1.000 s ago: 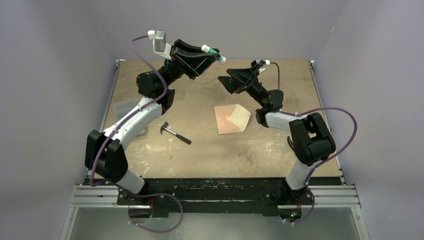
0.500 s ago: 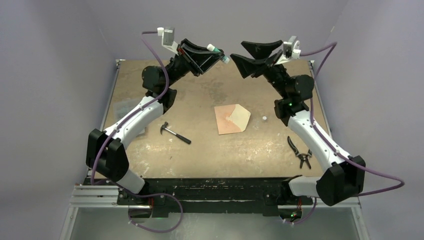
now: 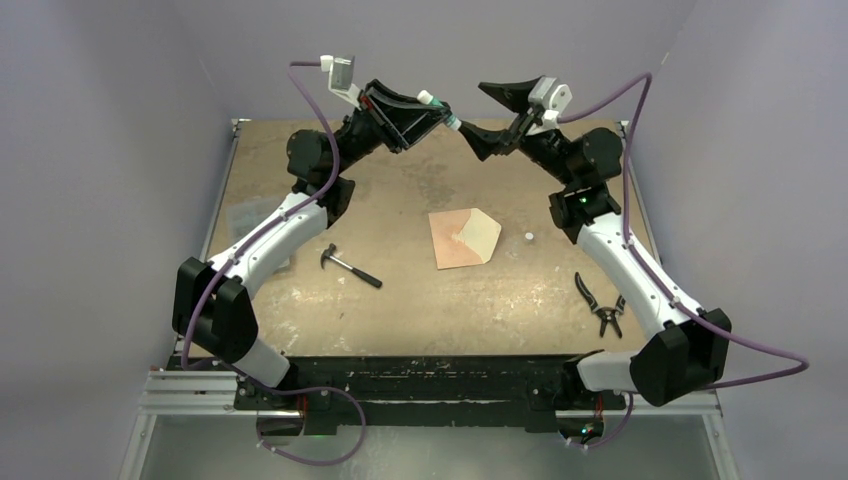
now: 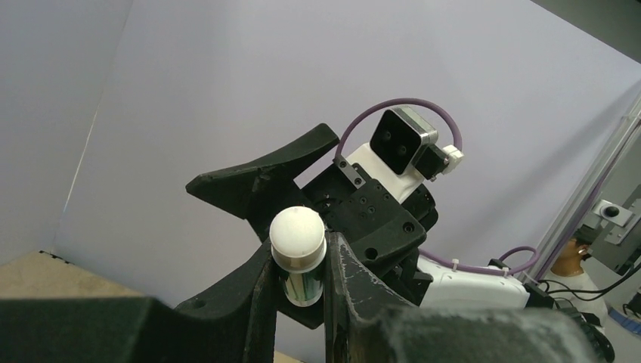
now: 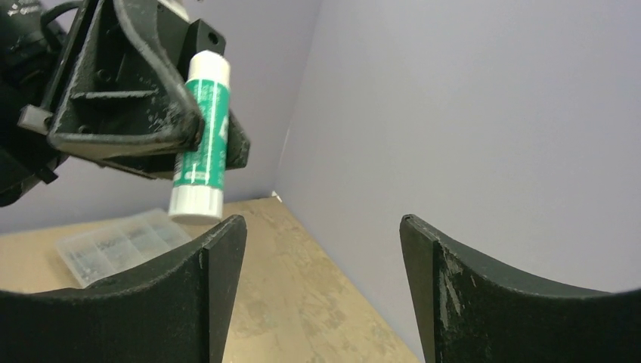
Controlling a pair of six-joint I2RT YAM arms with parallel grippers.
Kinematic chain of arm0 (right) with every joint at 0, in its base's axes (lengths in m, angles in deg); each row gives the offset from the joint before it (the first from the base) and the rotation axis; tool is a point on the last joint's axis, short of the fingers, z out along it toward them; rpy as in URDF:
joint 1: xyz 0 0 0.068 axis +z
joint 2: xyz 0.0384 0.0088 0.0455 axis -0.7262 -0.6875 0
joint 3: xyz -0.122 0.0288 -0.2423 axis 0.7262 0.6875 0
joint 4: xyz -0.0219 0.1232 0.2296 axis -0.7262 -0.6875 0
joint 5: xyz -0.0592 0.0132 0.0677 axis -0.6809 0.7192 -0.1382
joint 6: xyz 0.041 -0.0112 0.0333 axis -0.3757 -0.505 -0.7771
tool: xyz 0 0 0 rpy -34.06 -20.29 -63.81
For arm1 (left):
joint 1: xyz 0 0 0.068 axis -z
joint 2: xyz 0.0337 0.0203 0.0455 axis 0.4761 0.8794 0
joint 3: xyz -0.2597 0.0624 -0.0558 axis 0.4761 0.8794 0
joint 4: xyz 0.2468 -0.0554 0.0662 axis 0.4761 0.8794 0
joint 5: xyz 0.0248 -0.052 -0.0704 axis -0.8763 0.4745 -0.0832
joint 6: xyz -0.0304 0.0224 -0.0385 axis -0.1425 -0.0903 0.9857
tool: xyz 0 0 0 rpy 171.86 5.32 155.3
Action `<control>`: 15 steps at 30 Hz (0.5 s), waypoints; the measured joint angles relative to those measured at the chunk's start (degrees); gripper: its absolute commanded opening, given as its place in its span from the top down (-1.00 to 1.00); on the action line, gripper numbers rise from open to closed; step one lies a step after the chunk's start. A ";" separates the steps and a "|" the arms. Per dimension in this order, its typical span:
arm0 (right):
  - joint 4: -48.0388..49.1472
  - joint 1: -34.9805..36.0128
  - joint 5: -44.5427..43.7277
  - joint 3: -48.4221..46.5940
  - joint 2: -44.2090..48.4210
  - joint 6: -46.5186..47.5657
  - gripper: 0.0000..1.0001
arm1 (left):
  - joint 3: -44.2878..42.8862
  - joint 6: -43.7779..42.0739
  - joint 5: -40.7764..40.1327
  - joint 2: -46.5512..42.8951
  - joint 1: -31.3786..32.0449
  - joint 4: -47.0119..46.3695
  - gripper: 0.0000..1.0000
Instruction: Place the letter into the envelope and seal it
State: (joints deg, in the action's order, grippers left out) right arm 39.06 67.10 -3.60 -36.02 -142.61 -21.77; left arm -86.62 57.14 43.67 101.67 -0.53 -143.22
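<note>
The salmon envelope (image 3: pixel 455 243) lies flat mid-table, its cream flap (image 3: pixel 481 236) open and pointing right. The letter is hidden; no separate sheet shows. High above the table's far side my left gripper (image 3: pixel 437 108) is shut on a green-and-white glue stick (image 3: pixel 447 117). The left wrist view shows the glue stick's (image 4: pixel 297 253) white end clamped between the fingers. My right gripper (image 3: pixel 478 112) stands open just right of the stick, facing it, with nothing between its fingers. In the right wrist view the glue stick (image 5: pixel 200 136) hangs up and to the left of the right gripper (image 5: pixel 321 227).
A small hammer (image 3: pixel 350 266) lies left of the envelope and pliers (image 3: pixel 603 303) at the front right. A tiny white round piece (image 3: pixel 528 237) sits right of the flap. A clear plastic box (image 5: pixel 113 246) rests by the left edge. Purple walls close in the table.
My right arm swung up from low over the back of the table, and its open gripper now faces the glue stick. The left gripper sank slightly, still gripping it.
</note>
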 measured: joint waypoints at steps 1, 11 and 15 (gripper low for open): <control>-0.13 -0.02 0.37 0.00 0.00 0.44 -0.52 | 0.00 0.00 0.00 0.00 0.00 0.07 1.00; -2.86 0.94 6.05 -0.07 0.00 3.85 -0.31 | 0.00 -0.04 -0.81 0.00 0.00 1.90 1.00; -2.40 1.11 6.08 -0.07 0.31 3.48 -0.01 | -0.02 -0.04 -1.18 0.00 0.00 2.01 1.00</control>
State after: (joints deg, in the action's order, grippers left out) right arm 36.66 68.22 2.48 -36.09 -142.31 -18.30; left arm -86.64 57.10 42.49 101.67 -0.53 -141.20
